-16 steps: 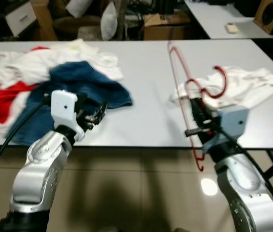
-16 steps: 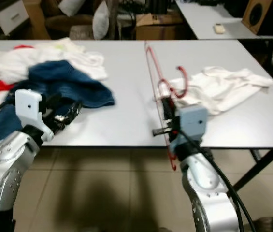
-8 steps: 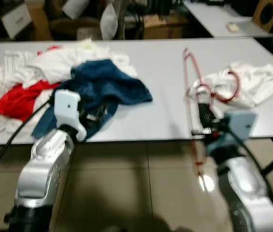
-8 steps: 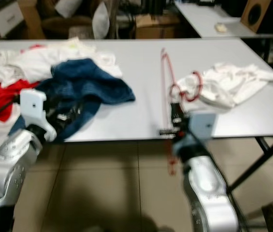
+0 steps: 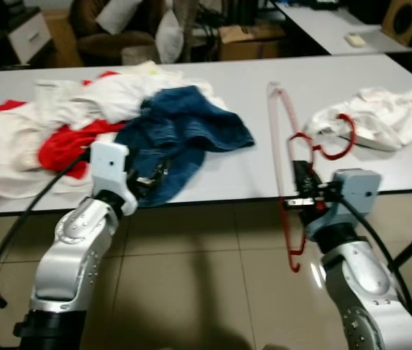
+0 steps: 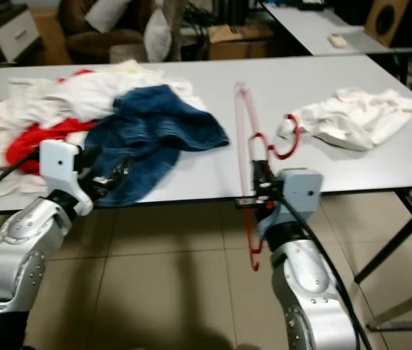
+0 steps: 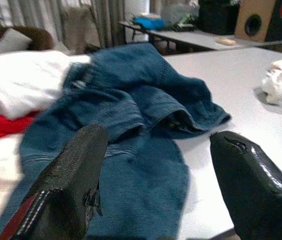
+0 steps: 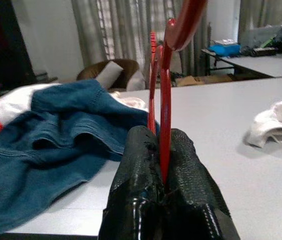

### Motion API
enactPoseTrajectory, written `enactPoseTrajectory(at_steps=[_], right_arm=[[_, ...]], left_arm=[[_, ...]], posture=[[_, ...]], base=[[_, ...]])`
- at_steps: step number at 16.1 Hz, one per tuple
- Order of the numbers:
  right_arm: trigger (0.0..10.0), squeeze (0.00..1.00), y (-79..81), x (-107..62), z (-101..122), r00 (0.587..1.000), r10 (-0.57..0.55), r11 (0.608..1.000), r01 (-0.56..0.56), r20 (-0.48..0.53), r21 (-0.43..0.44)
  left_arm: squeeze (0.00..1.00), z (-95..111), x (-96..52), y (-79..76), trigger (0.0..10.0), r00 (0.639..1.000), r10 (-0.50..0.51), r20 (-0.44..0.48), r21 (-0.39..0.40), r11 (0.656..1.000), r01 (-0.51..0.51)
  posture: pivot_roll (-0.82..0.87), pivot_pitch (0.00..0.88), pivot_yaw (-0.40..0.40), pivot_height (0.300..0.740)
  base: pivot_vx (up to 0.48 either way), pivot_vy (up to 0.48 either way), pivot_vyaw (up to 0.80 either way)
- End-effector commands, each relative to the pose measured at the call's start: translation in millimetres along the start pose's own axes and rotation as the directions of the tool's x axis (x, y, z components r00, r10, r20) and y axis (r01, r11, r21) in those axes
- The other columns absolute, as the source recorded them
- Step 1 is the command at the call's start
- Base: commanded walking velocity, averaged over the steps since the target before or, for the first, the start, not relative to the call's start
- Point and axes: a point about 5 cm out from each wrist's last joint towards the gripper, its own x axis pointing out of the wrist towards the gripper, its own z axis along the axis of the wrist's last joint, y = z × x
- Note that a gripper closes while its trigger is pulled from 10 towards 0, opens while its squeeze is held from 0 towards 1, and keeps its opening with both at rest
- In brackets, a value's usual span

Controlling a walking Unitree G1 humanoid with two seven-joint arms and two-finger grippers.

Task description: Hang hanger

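The hanger (image 5: 284,157) looked like glossy red plastic; the jeans (image 5: 180,138) were blue denim cloth; the desk (image 5: 242,95) was smooth and matt.

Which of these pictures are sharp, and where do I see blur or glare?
Left eye view: mostly sharp, with a bright glare spot on the floor tiles. Left wrist view: the open left gripper is sharp, the blue jeans softer. Right wrist view: the right gripper pinching the red hanger is sharp, the background hazy.
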Motion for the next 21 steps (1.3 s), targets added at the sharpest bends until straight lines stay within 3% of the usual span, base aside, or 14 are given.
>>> enactPoseTrajectory(at_steps=[1, 11, 12, 19, 20, 21], right_arm=[[10.0, 0.00, -5.0, -0.8, 2, 1.000, -0.021, 1.000, 0.021, 0.005, -0.008], [10.0, 0.00, -5.2, -1.2, 2, 1.000, -0.022, 1.000, 0.022, 0.006, -0.005], [10.0, 0.00, -9.5, 0.9, -7, 0.999, -0.026, 0.998, 0.025, -0.023, -0.057], [10.0, 0.00, -16.1, 4.0, -11, 0.998, -0.051, 0.996, 0.047, -0.045, -0.080], [10.0, 0.00, -16.7, 4.1, -12, 0.998, -0.051, 0.995, 0.047, -0.045, -0.082], [10.0, 0.00, -17.0, 4.1, -12, 0.998, -0.047, 0.995, 0.043, -0.048, -0.085]], left_arm=[[0.00, 2, 1.4, -4.2, 10.0, 1.000, -0.013, 0.006, 0.009, 1.000, 0.013], [0.00, 1, 1.8, -4.2, 10.0, 1.000, -0.014, 0.007, 0.012, 1.000, 0.014], [1.00, -1, 5.2, -1.4, 10.0, 0.999, -0.044, -0.004, 0.001, 0.999, 0.044], [1.00, -2, 8.9, -1.9, 10.0, 0.999, -0.046, 0.005, -0.030, 0.998, 0.047], [0.88, -2, 8.7, -2.4, 10.0, 0.999, -0.051, 0.009, -0.018, 0.999, 0.051], [0.68, -2, 8.2, -1.9, 10.0, 0.999, -0.043, 0.025, -0.005, 0.999, 0.043]], posture=[[-0.11, 0.005, 0.076, 0.740], [-0.11, 0.005, 0.076, 0.740], [-0.11, 0.010, 0.076, 0.740], [-0.12, 0.018, 0.079, 0.740], [-0.12, 0.020, 0.074, 0.740], [-0.12, 0.024, 0.070, 0.740]], base=[[0.000, 0.292, 0.00], [0.000, 0.292, 0.00], [0.000, 0.337, 0.00], [0.000, 0.229, -0.31], [0.000, 0.000, 0.00], [0.000, 0.000, 0.00]])
